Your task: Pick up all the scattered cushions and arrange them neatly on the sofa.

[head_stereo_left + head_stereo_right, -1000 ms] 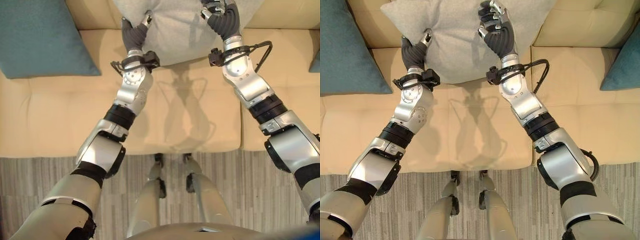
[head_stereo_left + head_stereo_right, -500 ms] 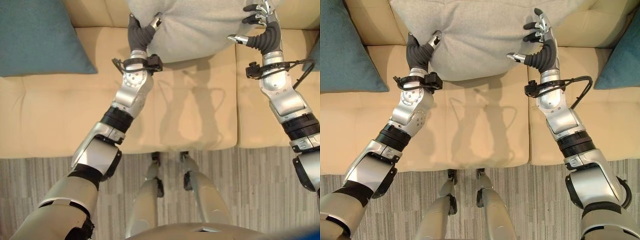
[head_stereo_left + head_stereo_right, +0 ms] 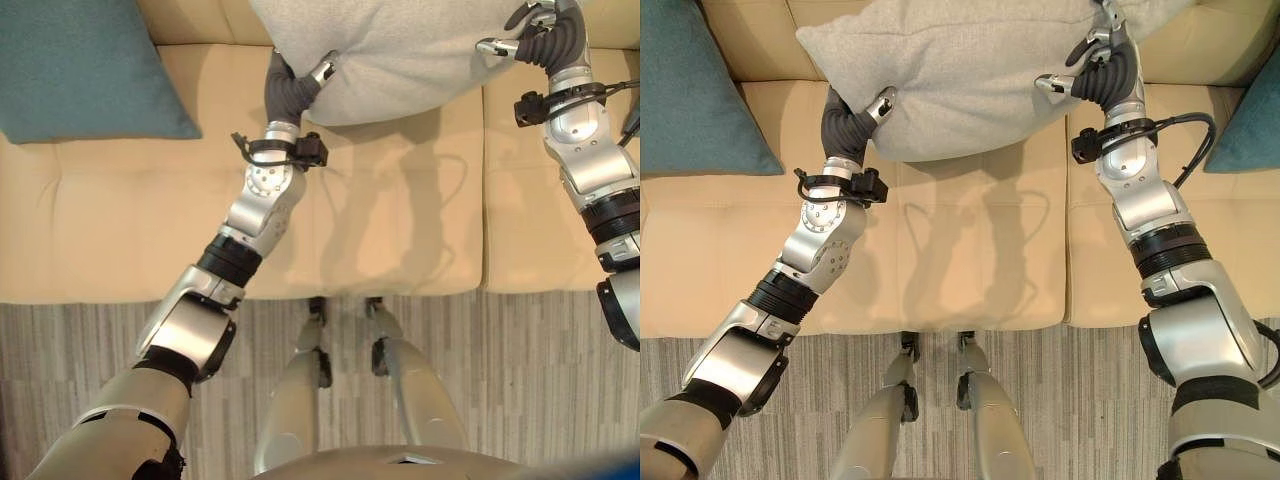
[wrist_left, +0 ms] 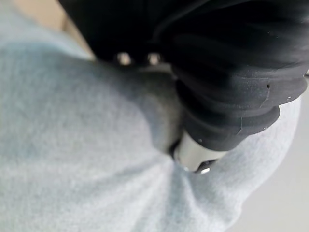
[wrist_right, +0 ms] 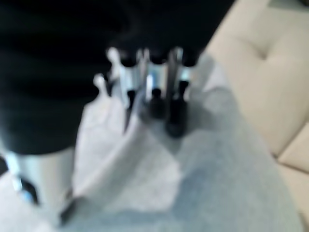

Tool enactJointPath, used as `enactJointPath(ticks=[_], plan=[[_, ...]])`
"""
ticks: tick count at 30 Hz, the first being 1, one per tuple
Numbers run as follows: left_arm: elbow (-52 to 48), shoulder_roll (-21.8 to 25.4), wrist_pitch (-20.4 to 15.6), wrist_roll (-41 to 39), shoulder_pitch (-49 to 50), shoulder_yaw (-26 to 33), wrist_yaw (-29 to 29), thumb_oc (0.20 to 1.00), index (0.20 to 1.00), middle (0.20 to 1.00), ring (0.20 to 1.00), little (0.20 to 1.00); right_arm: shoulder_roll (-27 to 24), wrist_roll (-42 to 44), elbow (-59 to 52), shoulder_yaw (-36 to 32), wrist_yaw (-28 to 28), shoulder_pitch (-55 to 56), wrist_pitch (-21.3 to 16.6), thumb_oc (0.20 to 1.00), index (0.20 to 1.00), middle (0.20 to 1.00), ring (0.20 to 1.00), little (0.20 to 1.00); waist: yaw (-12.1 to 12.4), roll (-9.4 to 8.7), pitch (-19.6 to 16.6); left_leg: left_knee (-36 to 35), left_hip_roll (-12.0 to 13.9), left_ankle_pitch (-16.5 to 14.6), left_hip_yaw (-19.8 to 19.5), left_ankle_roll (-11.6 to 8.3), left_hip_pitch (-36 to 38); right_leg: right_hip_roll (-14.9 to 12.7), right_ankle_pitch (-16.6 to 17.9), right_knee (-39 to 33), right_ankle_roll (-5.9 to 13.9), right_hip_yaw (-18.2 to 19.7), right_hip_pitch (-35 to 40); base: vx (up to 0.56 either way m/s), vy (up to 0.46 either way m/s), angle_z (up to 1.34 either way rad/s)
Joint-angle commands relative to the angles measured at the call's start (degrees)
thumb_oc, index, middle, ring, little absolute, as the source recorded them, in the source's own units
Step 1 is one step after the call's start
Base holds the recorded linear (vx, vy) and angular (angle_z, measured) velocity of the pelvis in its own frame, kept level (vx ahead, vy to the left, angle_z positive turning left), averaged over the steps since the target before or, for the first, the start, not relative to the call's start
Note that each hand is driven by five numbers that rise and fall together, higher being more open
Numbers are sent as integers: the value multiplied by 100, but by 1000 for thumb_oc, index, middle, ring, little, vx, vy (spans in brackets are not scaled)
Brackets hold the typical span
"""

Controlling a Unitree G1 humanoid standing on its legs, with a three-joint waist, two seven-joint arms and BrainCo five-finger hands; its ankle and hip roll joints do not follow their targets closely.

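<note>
The grey cushion point(image 3: 970, 70) lies across the back of the middle seat of the cream sofa point(image 3: 970, 260), leaning toward the backrest, with its lower edge overhanging the seat. The left hand point(image 3: 845, 120) grips the cushion's lower left corner: the head views show its thumb on top of the fabric, and the left wrist view shows the cloth bunched and creased around a finger pressed into it, so this hand is clamped on the cushion. Over the last second the right hand point(image 3: 1102, 72) has released its curled grip near the cushion's middle and swung outward to the cushion's right edge. Its fingers are now loosely bent, the thumb spread apart, resting against the right edge without any visible pinch of fabric; the right wrist view shows the fingertips point(image 5: 175, 116) against the grey cloth. The cushion has meanwhile shifted toward the robot's right and slightly nearer the robot. This indicates that placement is nearly complete and that the right hand is steadying or nudging rather than carrying. One teal cushion point(image 3: 85, 65) stands at the left of the sofa and another teal cushion point(image 3: 1255, 110) at the right. The next step is probably closing the right hand on the cushion's right side, before both hands release it.
</note>
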Motion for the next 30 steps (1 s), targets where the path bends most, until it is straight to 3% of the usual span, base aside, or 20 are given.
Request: enactJointPath(ticks=[1,5,6,7,11,30], plan=[[-424,-5,-529,82,-204,109,-116,200,200,200,200,200,-107,426,396,252,191,-262,-10,1000,1000,1000,1000,1000,169,-21,-208,-8,257,145,220,-663,-10,-370,276,-165,852,-26,-19,0,0,0],[-374,-84,-589,-3,-448,29,-97,200,200,200,200,200,292,735,519,440,320,-499,-51,1000,1000,1000,1000,1000,231,11,-196,-8,257,170,199,-664,-75,-382,289,-165,847,-46,-82,0,0,0],[-364,-108,-606,-2,-517,7,-76,200,200,200,200,200,402,833,549,469,336,-550,-71,539,539,539,539,539,245,18,-188,-8,256,178,184,-665,-89,-382,290,-165,848,-52,-92,0,0,0],[-359,-142,-620,-33,-579,4,-71,200,200,200,200,200,537,954,530,480,372,-564,-86,200,200,200,200,200,261,31,-180,-8,262,185,177,-666,-103,-390,289,-165,845,-61,-102,0,0,0],[-280,-325,-650,-97,-752,-21,2,200,200,200,200,200,922,1004,229,569,373,-569,-135,200,200,200,200,200,276,51,-174,-8,262,211,144,-681,-125,-396,294,-165,840,-110,-113,16,-12,6],[-344,-616,-584,166,-1031,-154,278,200,200,200,200,200,1159,621,-1449,-28,-48,-17,-375,200,200,200,200,200,145,-7,-159,-8,244,124,169,-630,-27,-423,308,-165,843,-111,-46,1,0,0]])
